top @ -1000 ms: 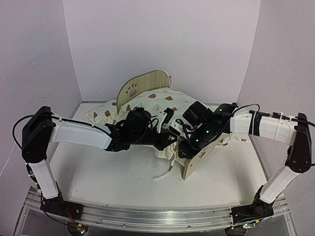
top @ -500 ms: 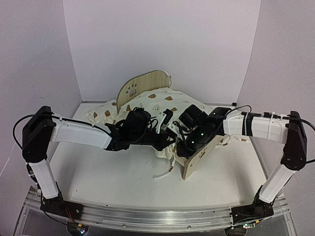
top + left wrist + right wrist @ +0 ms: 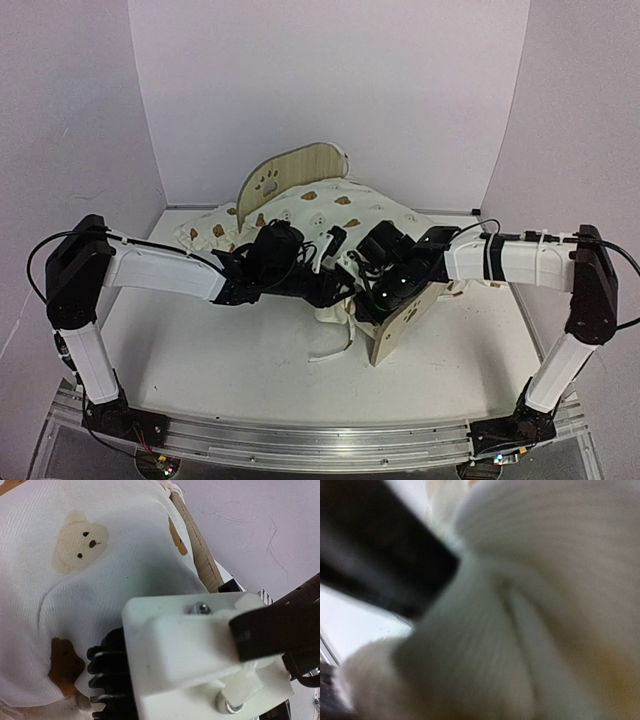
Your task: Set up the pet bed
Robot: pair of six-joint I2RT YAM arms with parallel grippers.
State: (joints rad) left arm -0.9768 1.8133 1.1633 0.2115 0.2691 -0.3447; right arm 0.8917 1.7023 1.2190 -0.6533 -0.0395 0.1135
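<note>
Pet bed [image 3: 292,172] lying along 11-to-5 o'clock, head end at 11, bear-print cushion [image 3: 330,212] over it, left gripper [image 3: 338,290] and right gripper [image 3: 344,252] in the cloth, opening of both cannot be told

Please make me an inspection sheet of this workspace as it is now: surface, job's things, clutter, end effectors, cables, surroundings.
Surface: white table; no spill seen.
Job's things: pet bed, headboard upright at the back; footboard at front right, partly hidden by the right arm.
Clutter: bear-print cushion draped over the frame; small bear-print pillow left of the bed; cushion ties trailing on the table.
End effectors: left end effector and right end effector meet at the cushion's near edge; open or shut cannot be told.
Cables: black cables loop along both arms.
Surroundings: plain pale walls; nothing else seen.
</note>
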